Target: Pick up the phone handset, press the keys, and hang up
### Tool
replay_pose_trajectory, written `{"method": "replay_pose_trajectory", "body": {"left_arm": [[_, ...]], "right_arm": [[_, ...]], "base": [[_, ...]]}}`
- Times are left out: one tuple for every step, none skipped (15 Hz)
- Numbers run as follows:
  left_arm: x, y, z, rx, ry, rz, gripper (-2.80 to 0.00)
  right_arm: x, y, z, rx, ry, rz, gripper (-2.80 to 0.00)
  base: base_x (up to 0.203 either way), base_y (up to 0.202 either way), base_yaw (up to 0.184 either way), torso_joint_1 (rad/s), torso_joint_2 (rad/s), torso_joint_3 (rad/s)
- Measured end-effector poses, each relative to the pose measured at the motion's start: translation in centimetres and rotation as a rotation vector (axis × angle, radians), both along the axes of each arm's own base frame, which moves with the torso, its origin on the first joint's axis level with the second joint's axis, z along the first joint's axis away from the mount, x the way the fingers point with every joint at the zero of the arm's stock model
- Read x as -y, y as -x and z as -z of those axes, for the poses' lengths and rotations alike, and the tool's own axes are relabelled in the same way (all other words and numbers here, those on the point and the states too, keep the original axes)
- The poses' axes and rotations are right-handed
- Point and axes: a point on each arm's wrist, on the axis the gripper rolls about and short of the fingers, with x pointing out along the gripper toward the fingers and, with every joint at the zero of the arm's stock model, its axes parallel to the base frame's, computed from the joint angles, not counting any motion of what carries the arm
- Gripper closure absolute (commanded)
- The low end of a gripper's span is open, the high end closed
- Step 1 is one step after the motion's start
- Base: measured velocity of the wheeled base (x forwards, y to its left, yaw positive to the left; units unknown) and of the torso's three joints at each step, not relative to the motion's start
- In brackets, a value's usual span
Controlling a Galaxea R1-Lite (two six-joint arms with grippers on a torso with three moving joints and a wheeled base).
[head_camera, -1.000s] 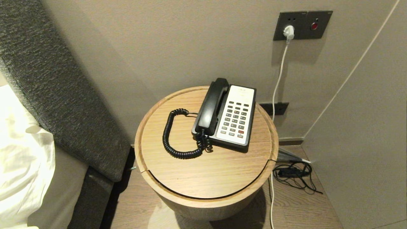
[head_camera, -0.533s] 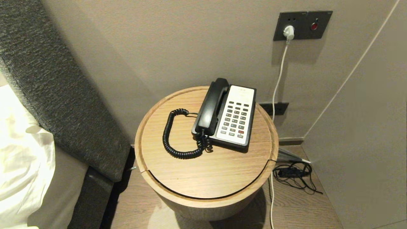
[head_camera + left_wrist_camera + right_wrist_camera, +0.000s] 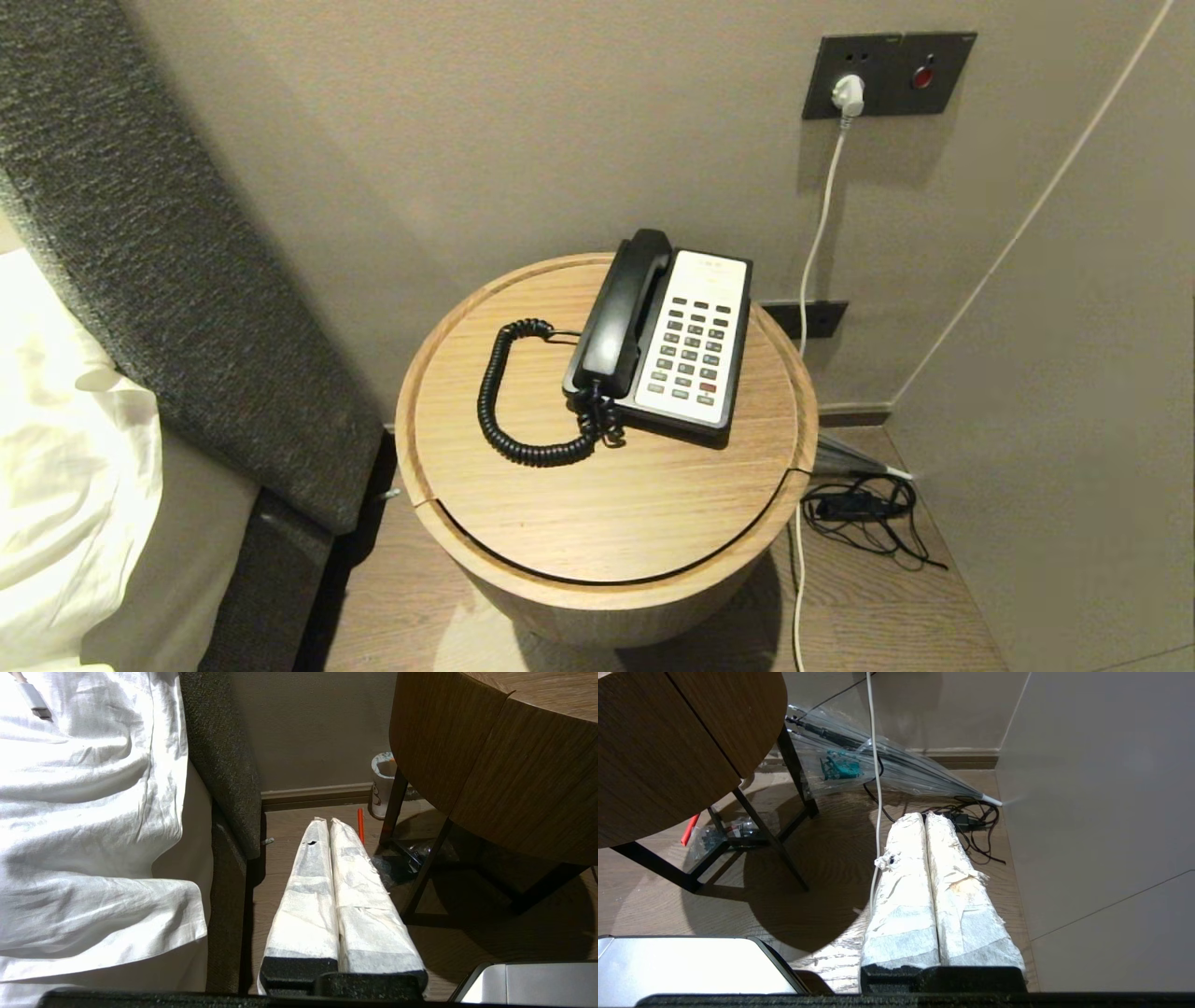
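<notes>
A desk phone point(image 3: 693, 347) with a white keypad face sits on the round wooden table point(image 3: 607, 504). Its black handset point(image 3: 620, 315) rests in the cradle on the phone's left side. A coiled black cord point(image 3: 509, 411) loops from the handset over the tabletop. Neither gripper shows in the head view. My left gripper point(image 3: 328, 822) is shut and empty, low beside the bed and below the table. My right gripper point(image 3: 925, 816) is shut and empty, low over the floor to the right of the table.
A dark upholstered headboard point(image 3: 159, 243) and white bedding point(image 3: 56, 467) stand to the left. A white cable point(image 3: 822, 215) runs from the wall socket point(image 3: 887, 73) to the floor. Black cables point(image 3: 864, 513) and a clear umbrella point(image 3: 887, 765) lie on the floor right of the table.
</notes>
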Motion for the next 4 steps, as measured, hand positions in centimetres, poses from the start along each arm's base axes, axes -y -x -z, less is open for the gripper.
{"method": "replay_pose_trajectory", "body": {"left_arm": [[0.00, 0.00, 0.00, 0.000, 0.000, 0.000, 0.00], [0.00, 0.00, 0.00, 0.000, 0.001, 0.000, 0.00], [0.00, 0.00, 0.00, 0.000, 0.000, 0.000, 0.00], [0.00, 0.00, 0.00, 0.000, 0.000, -0.001, 0.00]], "right_arm": [[0.00, 0.00, 0.00, 0.000, 0.000, 0.000, 0.00], [0.00, 0.00, 0.00, 0.000, 0.000, 0.000, 0.00], [0.00, 0.00, 0.00, 0.000, 0.000, 0.000, 0.00], [0.00, 0.00, 0.00, 0.000, 0.000, 0.000, 0.00]], "base": [[0.000, 0.000, 0.000, 0.000, 0.00, 0.000], [0.000, 0.000, 0.000, 0.000, 0.00, 0.000], [0.000, 0.000, 0.000, 0.000, 0.00, 0.000], [0.000, 0.000, 0.000, 0.000, 0.00, 0.000]]}}
